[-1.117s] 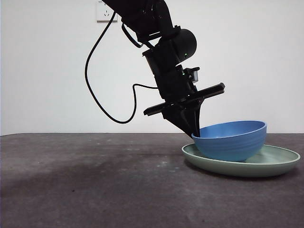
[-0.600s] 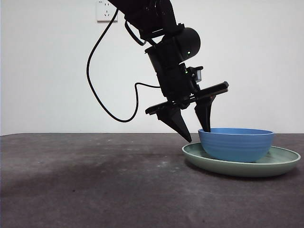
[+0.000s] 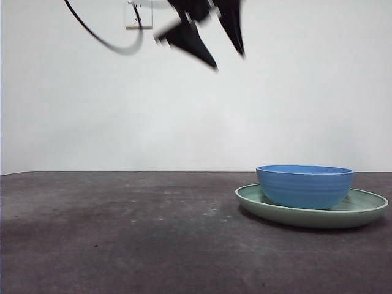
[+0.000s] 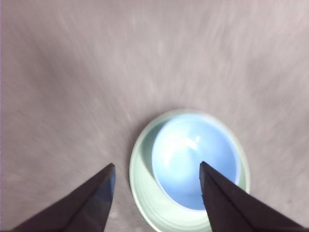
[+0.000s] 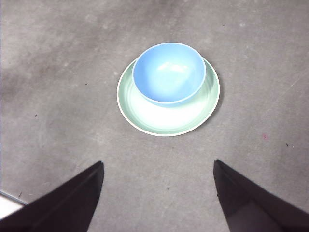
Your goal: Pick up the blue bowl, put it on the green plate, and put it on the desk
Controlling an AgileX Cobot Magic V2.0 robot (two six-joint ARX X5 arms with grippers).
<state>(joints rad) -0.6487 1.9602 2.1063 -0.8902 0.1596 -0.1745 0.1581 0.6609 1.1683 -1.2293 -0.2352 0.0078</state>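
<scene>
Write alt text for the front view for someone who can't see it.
A blue bowl sits upright inside a wide green plate on a dark desk. The left gripper, blurred and open, hangs high above, touching nothing.

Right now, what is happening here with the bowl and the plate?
The blue bowl sits upright in the green plate on the desk. Nothing holds it. The left claw is open and high above the desk, blurred by motion. The right claw is also open, empty and well above the desk.
</scene>
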